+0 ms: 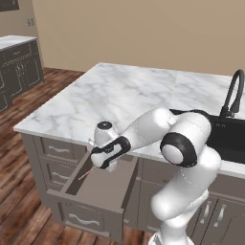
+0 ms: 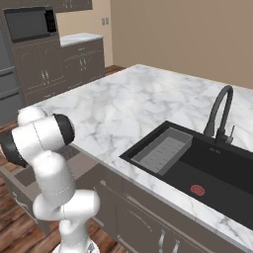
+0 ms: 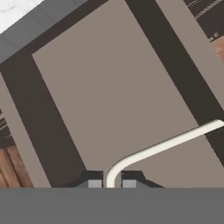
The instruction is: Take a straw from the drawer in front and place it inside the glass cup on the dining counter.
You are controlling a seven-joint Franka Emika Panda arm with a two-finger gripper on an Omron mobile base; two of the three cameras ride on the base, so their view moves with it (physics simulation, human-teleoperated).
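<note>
Marble dining counter (image 1: 119, 95) | wood floor (image 1: 24, 210) | claw (image 3: 112, 183) clamped on straw (image 3: 166, 146)

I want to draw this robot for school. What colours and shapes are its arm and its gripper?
The arm is glossy white, built of fat rounded tube sections, with black rings at the joints. A round white cap with a dark centre sits at the wrist. The hand has a black band across it. The gripper ends in two small, blocky dark grey finger tips. No loose cables or lettering show.
</note>
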